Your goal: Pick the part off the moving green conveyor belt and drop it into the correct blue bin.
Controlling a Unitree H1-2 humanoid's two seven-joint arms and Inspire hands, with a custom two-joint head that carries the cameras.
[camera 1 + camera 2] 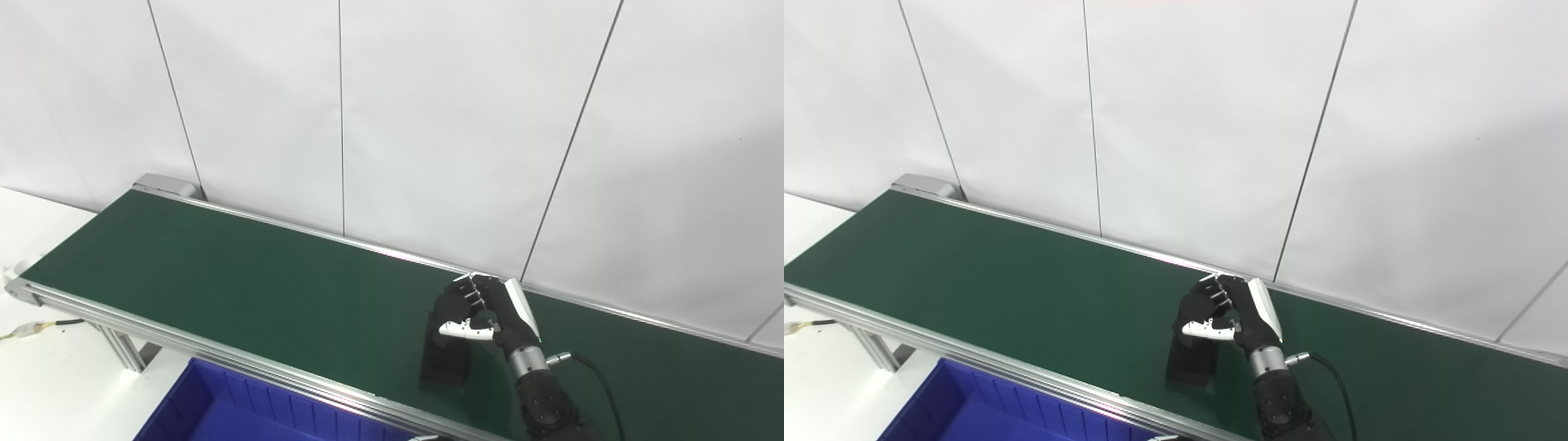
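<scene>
The right hand (484,309) is out over the green conveyor belt (245,288), its arm rising from the bottom edge on the right side, a black cable trailing from the wrist. Its fingers (468,293) are curled down and in, the white-tipped thumb (467,331) is swung across toward them, and between the two sits the top of the part (445,358), a dark, blocky piece standing on the belt. The hand looks closed around the part's upper end, though the black-on-black makes the exact contact hard to read, and the part's lower end is down at the belt surface, or close to it. It sits toward the near side of the belt, just in from the aluminium front rail (202,349). Beyond that rail, below it and to the left, there's the blue bin (202,404), with ribbed inner walls, only its upper part showing in the bottom of both views; the part is well apart from it. The belt runs away to the left toward its silver end roller (165,184), against a white panelled wall (429,122). A white bench (37,367) shows at lower left under the conveyor frame. Only a small bit of the left hand shows, at the bottom edge of the pictures.
</scene>
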